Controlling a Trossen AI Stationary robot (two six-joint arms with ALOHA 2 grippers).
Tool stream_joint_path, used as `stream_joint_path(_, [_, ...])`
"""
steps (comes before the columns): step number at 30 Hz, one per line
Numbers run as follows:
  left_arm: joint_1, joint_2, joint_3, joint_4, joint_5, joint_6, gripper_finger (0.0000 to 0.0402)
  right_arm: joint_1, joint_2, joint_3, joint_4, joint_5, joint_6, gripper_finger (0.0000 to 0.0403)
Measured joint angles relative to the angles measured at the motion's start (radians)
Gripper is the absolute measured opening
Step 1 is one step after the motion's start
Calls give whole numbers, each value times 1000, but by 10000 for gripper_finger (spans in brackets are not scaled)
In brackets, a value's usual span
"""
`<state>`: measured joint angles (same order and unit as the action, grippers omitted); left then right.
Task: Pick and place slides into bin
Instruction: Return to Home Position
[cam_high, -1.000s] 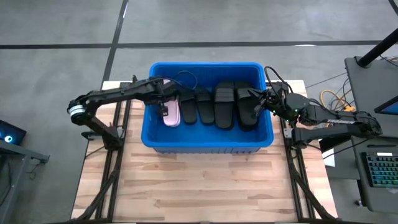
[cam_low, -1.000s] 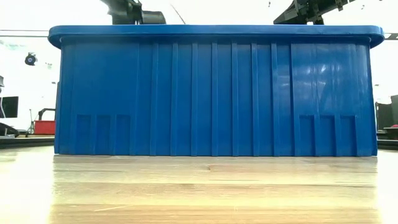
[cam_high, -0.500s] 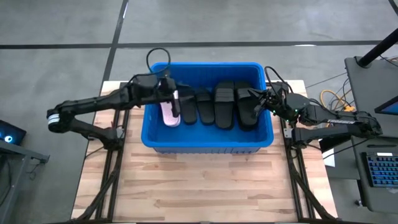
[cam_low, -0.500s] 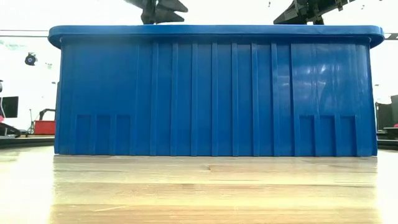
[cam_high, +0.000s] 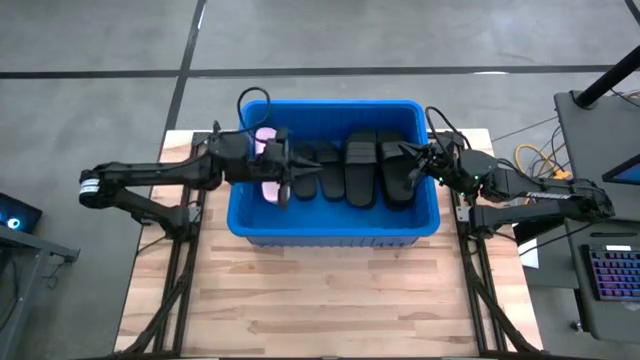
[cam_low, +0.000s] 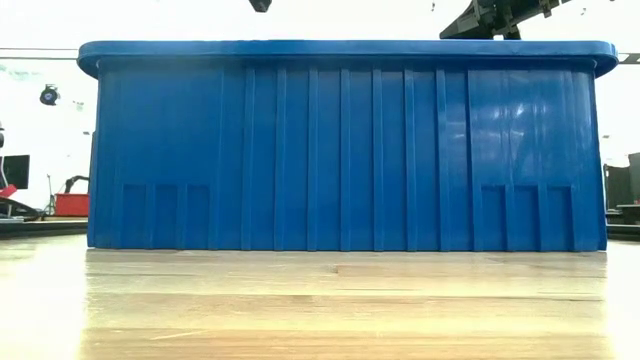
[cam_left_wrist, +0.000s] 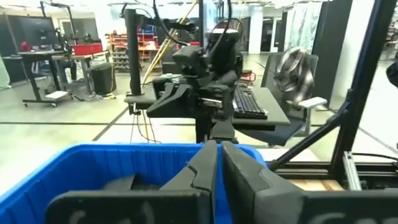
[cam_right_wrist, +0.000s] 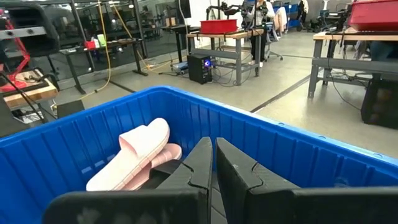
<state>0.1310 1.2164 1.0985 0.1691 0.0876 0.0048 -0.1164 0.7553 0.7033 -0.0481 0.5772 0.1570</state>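
Observation:
The blue bin (cam_high: 330, 232) stands at the table's far middle. Black slides (cam_high: 361, 168) lie side by side on its floor, with pale pink slides (cam_high: 268, 192) at its left end, one resting on the other in the right wrist view (cam_right_wrist: 137, 155). My left gripper (cam_high: 316, 170) hovers level above the bin's left half, shut and empty (cam_left_wrist: 217, 149), pointing toward the table's right. My right gripper (cam_high: 404, 160) waits level over the bin's right end, shut and empty (cam_right_wrist: 211, 149). The low view shows only the bin's near wall (cam_low: 340, 150).
Bare wooden table (cam_high: 330, 300) lies in front of the bin. A keyboard (cam_high: 612, 275) and cables (cam_high: 540, 160) sit on a stand beyond the table's right edge. The bin's tall rim (cam_left_wrist: 112, 152) rises just under both grippers.
My left gripper has risen out of the bin's left end, tipped from pointing down to level, swung toward the table's right and shut with nothing in it. The pink slide below it stays lying in the bin.

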Motion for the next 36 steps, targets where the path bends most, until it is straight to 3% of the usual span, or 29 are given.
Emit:
stream_joint_path(14, [-205, -190, -63, -110, -231, 1, 0, 0, 0, 0, -2, -53, 11, 13])
stream_joint_path(19, [-203, -316, -220, -36, -264, 3, 0, 0, 0, 0, -1, -53, 19, 13])
stream_joint_path(26, [-176, -489, -547, 300, -262, 4, 0, 0, 0, 0, 0, -53, 53, 13])
stream_joint_path(32, [-160, -664, -702, 302, -275, 9, 0, 0, 0, 0, 0, -53, 79, 13])
stream_joint_path(36, [-155, -779, -761, 192, -315, 8, 0, 0, 10, 0, 5, -53, 80, 13])
